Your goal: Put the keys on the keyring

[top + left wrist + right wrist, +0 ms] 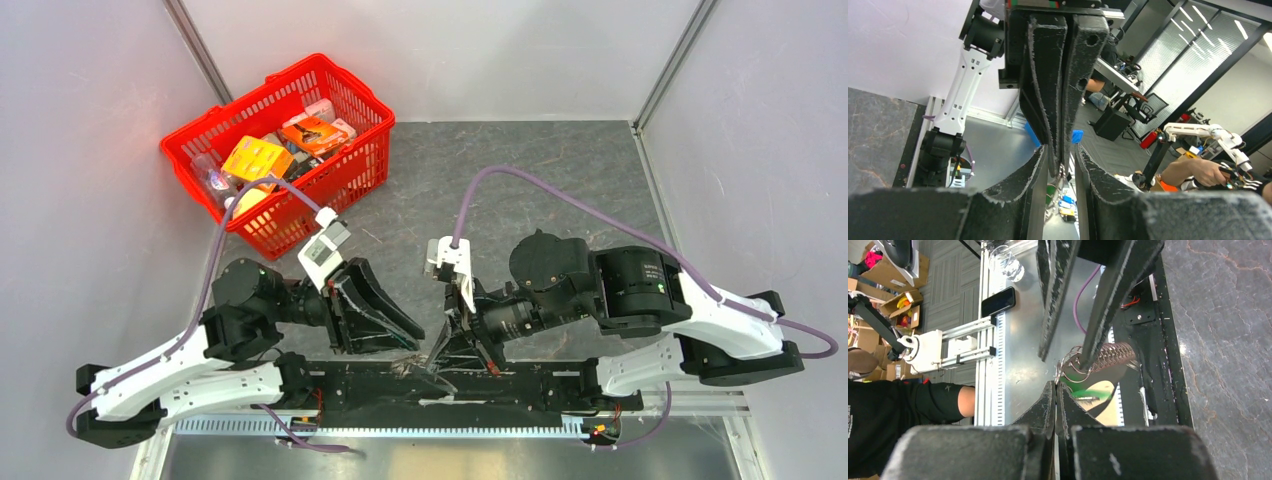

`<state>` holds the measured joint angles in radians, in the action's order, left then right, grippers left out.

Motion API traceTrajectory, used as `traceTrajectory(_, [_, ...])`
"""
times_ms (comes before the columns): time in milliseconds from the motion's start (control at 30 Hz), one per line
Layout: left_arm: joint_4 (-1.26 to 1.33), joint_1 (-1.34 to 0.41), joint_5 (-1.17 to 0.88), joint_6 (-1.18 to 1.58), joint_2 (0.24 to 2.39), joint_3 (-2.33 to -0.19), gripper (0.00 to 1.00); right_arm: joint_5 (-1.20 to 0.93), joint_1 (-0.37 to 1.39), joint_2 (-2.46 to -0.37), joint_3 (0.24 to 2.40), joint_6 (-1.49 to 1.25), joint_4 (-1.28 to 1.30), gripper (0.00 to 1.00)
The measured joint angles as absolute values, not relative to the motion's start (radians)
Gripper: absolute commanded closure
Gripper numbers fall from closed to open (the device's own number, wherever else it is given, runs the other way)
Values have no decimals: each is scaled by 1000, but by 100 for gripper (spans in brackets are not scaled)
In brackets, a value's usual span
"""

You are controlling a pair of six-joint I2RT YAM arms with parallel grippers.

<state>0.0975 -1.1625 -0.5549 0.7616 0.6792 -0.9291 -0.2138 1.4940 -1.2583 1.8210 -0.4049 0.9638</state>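
Note:
Both grippers meet high over the table's near edge. My right gripper is shut, its tips pinching a thin wire loop of the keyring, which has a coiled, bumpy section. The green-headed key hangs just beside my right fingertips; a green patch of it shows in the left wrist view. My left gripper is open. The right gripper's shut tips sit between its fingers. One left fingertip touches the wire loops.
A red basket with packets stands at the back left. A black rail runs along the table's near edge under the grippers. A phone and a person's arm lie beyond the edge.

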Motion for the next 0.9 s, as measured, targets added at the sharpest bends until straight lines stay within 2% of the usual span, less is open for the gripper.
traceTrajectory(900, [-74,-1163,-620,742,686,-963,71,-257,1484,-1309,1858,-388,1005,100])
